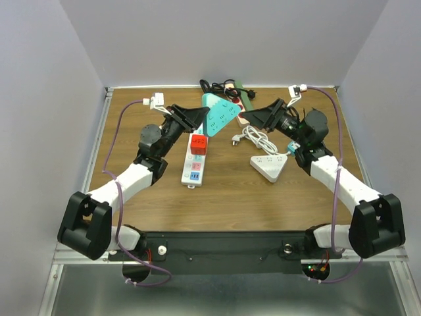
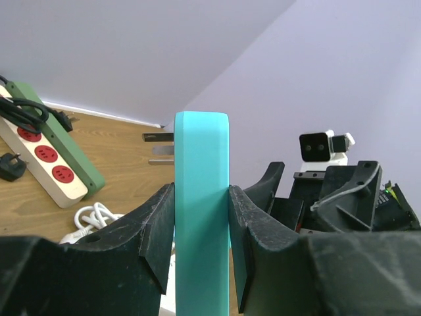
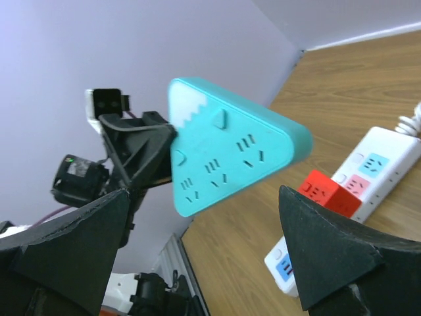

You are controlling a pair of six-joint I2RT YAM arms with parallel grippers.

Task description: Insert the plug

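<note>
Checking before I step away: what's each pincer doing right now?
Left pincer: closed on the teal power strip.
Right pincer: open, holding nothing.

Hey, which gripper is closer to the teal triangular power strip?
Left. The left gripper clamps the teal power strip by its edge; the right gripper is open, facing it, apart.

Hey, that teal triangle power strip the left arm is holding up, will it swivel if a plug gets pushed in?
Probably rigid: the teal power strip looks like a hard plastic shell. It may pivot, since the left gripper pinches it near one edge and most of it sticks out unsupported. Its smooth faces could also slip in that grip.
</note>
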